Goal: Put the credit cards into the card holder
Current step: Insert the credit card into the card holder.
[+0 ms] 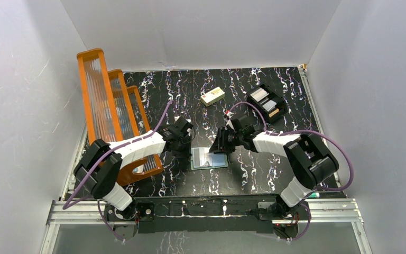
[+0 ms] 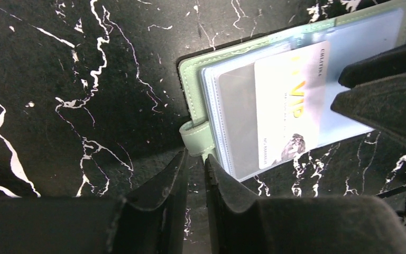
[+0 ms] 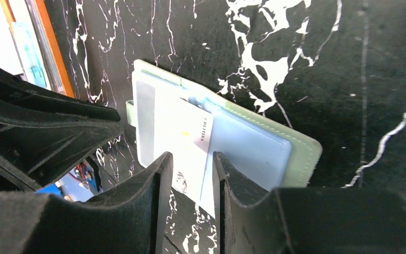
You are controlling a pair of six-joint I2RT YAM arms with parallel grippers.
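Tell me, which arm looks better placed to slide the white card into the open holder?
Right, probably. The right gripper has its open jaws just above the card holder, by the edge of the credit card. The left gripper sits off the card, beside the holder's strap.

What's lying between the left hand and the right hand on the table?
The open card holder, carrying a credit card; the left wrist view shows it between the left hand and the right hand.
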